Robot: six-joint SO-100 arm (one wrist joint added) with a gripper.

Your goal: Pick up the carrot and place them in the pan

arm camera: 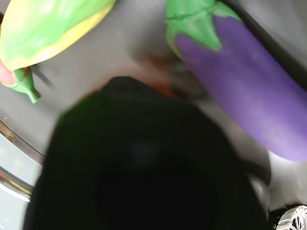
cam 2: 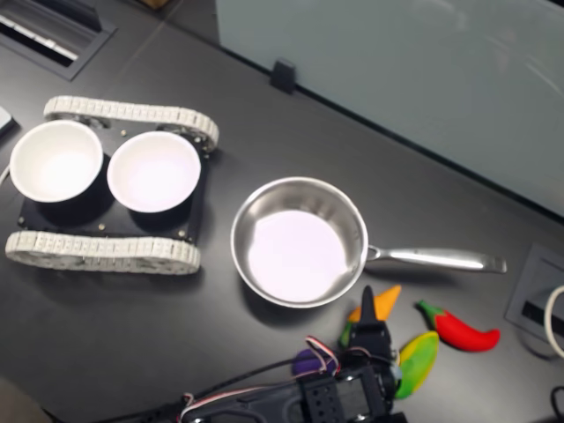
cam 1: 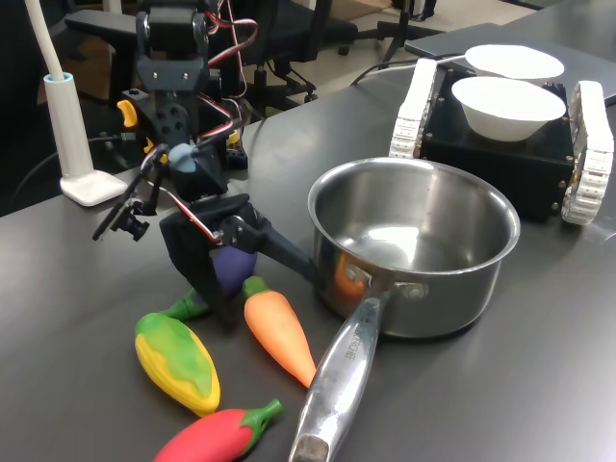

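The orange carrot (cam 1: 280, 337) lies on the dark table beside the pan (cam 1: 486, 265), its green stem cap toward the arm; the second exterior view shows the carrot (cam 2: 384, 300) just below the pan (cam 2: 248, 214). The steel pan holds nothing, and its long handle (cam 1: 339, 377) runs past the carrot. My gripper (cam 1: 258, 289) is down at the carrot's stem end and open, one black jaw on each side of the cap. From above, the gripper (cam 2: 366, 319) overlaps the carrot's thick end. In the wrist view a blurred black jaw hides most of the carrot.
A purple eggplant (arm camera: 249, 81) lies right behind the gripper. A yellow-green corn (cam 1: 178, 361) and a red chili (cam 1: 214, 438) lie near the carrot. Two white bowls (cam 1: 505, 106) sit on a tracked black base behind the pan. A white lamp base (cam 1: 91, 183) stands at the first exterior view's left.
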